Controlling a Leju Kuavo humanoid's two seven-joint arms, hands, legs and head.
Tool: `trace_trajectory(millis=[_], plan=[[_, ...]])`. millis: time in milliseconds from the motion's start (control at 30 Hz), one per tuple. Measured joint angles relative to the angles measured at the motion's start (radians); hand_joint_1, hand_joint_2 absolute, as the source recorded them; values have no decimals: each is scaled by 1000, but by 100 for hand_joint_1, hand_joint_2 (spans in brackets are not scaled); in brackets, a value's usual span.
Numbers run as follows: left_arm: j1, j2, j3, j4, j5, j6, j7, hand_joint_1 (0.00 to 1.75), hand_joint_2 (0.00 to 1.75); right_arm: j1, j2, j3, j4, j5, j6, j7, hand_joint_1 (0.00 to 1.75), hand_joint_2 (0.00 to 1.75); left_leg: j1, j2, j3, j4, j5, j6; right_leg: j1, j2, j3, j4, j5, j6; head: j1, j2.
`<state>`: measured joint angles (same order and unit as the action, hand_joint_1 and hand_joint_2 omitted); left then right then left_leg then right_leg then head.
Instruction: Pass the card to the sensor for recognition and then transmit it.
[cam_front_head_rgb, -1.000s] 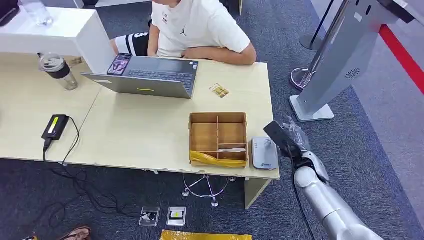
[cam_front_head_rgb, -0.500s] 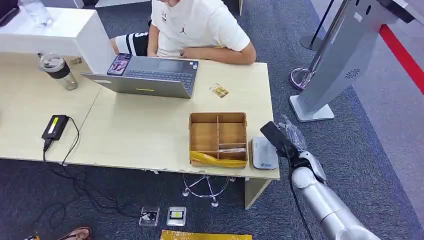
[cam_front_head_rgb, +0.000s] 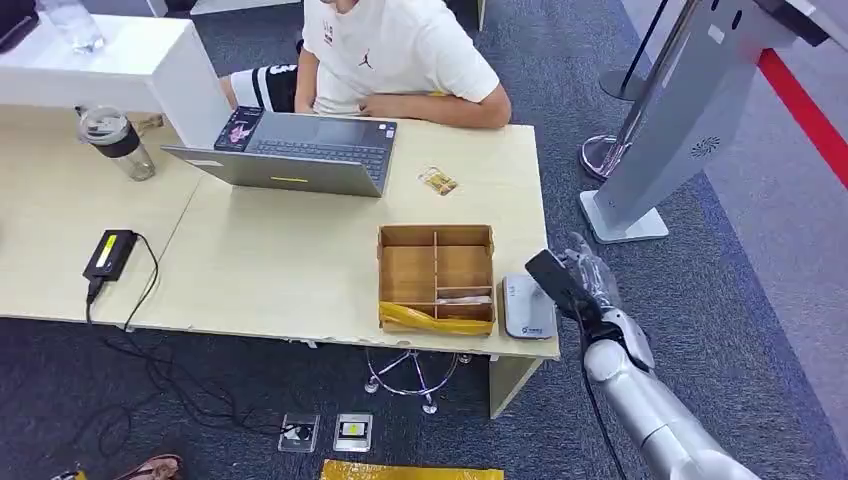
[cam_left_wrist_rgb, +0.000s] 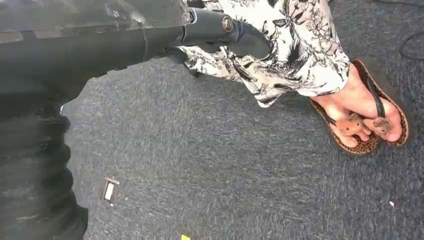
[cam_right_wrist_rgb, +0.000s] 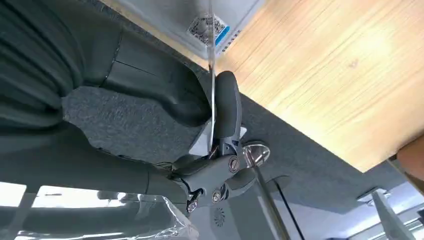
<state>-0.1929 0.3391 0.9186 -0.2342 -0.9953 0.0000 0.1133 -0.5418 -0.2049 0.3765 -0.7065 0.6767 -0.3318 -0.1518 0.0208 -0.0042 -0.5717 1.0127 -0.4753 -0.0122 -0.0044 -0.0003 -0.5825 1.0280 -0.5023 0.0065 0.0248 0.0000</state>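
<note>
Card: a thin pale card (cam_front_head_rgb: 553, 279) sits pinched in the silver right hand (cam_front_head_rgb: 590, 285), just off the table's right edge. From the head view, the flat grey sensor pad (cam_front_head_rgb: 528, 306) lies just beside it toward the robot's left, on the pale wooden table (cam_front_head_rgb: 280, 260) next to the brown divided cardboard box (cam_front_head_rgb: 437, 275). The dark wrist camera slants up and away from the wrist, over the pad's outer edge. The right forearm rises from below, fingers clamped on the card.

The left wrist view looks down at grey carpet (cam_left_wrist_rgb: 225, 175); I cannot tell that hand's state.

In the right wrist view the card (cam_right_wrist_rgb: 212, 75) shows edge-on, pressed between thumb and fingers (cam_right_wrist_rgb: 226, 112), pointing at the labelled pad (cam_right_wrist_rgb: 195, 20).
</note>
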Motion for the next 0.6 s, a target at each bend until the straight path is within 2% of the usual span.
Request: trace_trajectory(millis=[467,600], plan=[[-6,-9,15,10,11,3,10,0,175,-21,-2,1,112,-23,-66,-37,175,175,0,0,0,0,0,0,0,0,0,0,0,0,0,0],[-6,-8,15,10,10,2,10,0,175,-24,-10,1,126,-33,-110,-52,175,175,0,0,0,0,0,0,0,0,0,0,0,0,0,0]])
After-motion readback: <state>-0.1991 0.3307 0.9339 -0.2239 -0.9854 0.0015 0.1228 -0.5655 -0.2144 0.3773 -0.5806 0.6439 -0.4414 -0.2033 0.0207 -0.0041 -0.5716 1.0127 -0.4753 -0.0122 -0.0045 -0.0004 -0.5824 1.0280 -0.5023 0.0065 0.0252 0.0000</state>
